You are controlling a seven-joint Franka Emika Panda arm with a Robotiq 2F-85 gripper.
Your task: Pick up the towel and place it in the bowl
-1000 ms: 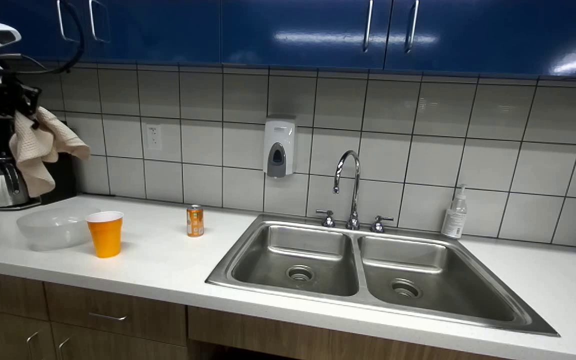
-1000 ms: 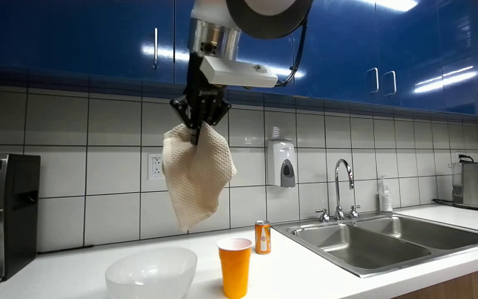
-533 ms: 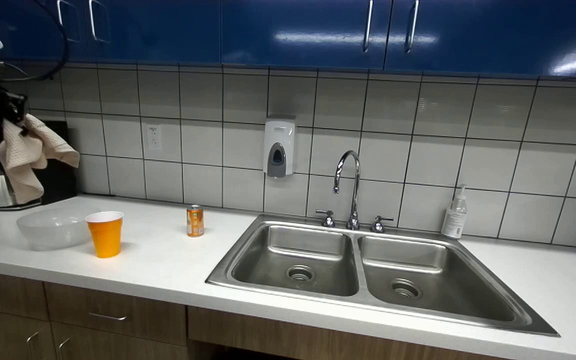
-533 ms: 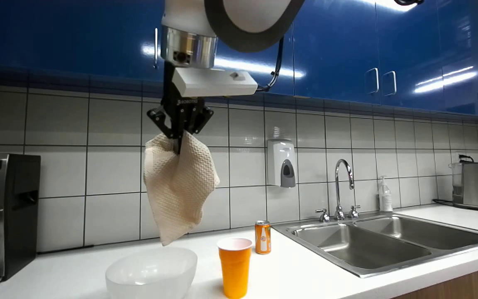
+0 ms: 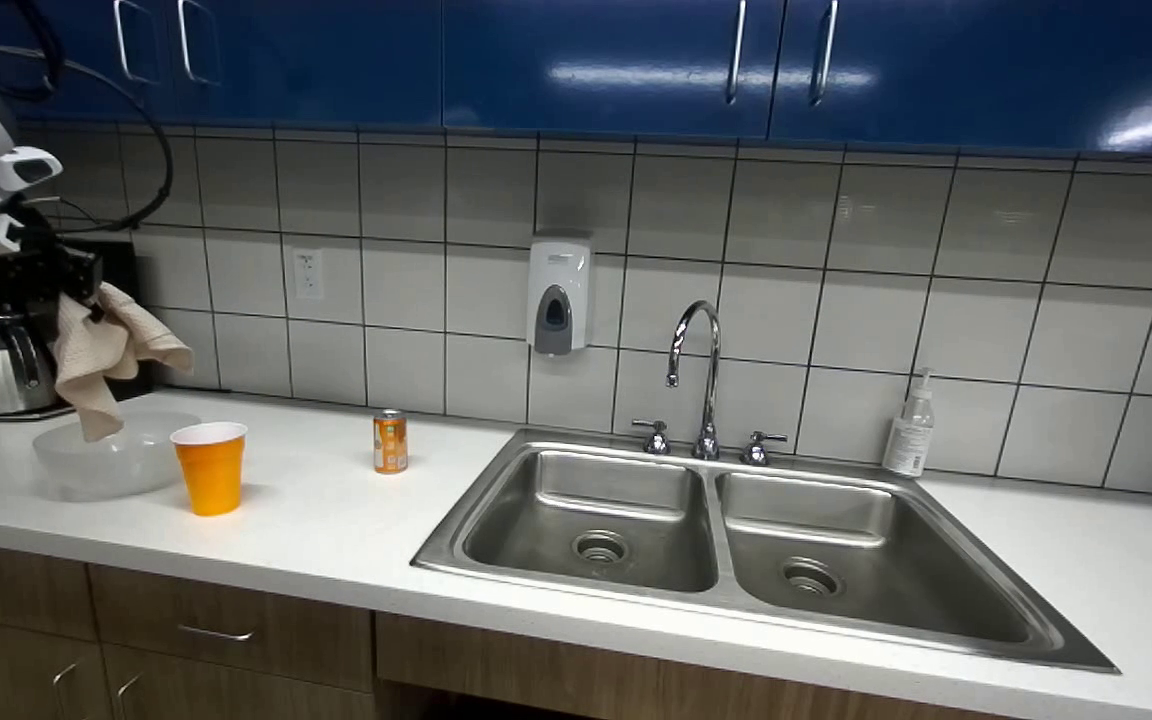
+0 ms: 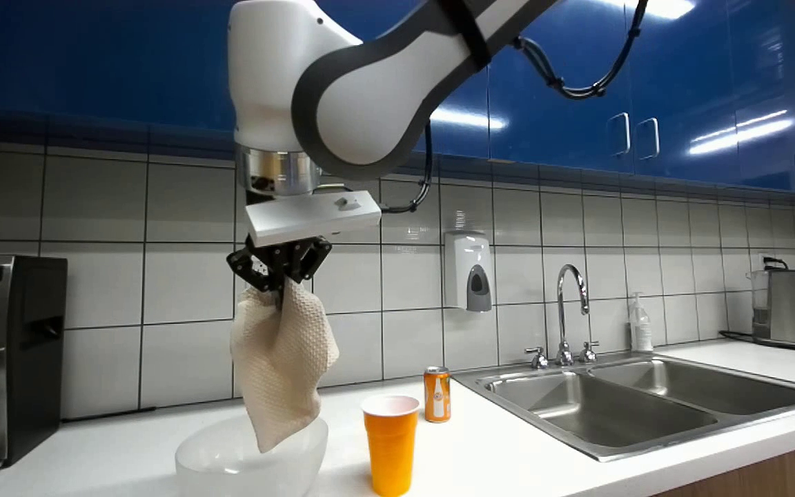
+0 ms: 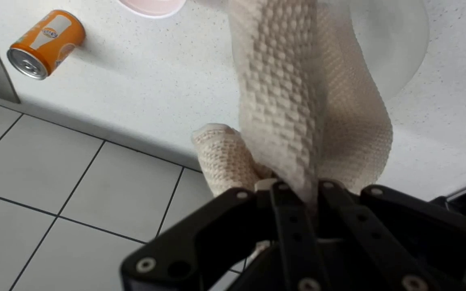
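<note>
The towel is beige and waffle-textured. It hangs in folds from my gripper, which is shut on its upper part. The towel also shows in the other exterior view and fills the middle of the wrist view, pinched between the fingers. The bowl is translucent white and stands on the counter below the towel. The towel's lower tip overlaps the bowl's opening in both exterior views; I cannot tell whether it touches. The bowl is partly hidden behind the towel in the wrist view.
An orange cup stands close beside the bowl. An orange can stands farther along, near the sink. A black coffee maker stands on the bowl's other side. The tiled wall is behind, with blue cabinets above.
My gripper has come down with the towel, and moved left in an exterior view. The towel's tip has dropped from above the bowl to its rim level. The bowl, cup and can have not moved.
</note>
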